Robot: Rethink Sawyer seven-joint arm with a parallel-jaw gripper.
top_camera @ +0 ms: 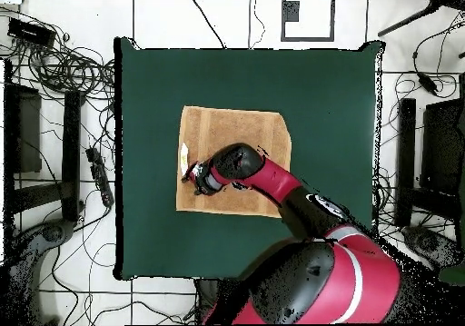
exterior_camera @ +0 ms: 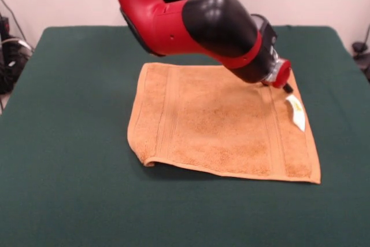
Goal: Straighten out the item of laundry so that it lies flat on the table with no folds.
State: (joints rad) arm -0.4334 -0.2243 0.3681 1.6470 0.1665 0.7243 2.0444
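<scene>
One towel (exterior_camera: pixel 219 125) lies spread near the middle of my green tabletop (exterior_camera: pixel 63 143); from the front camera I see its near left corner curled up slightly, and stripe bands run along its left and right sides. A small white tag (exterior_camera: pixel 296 111) sticks out at the right edge. My arm reaches down over that edge, the jaws (exterior_camera: pixel 287 88) right by the tag; I cannot tell whether they are wide or closed.

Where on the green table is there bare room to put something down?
Bare table borders the towel on every side; the widest patches in the front view are along the left edge and across the near edge. It is crowded only over the towel's tag side, where the claw reaches down.
</scene>
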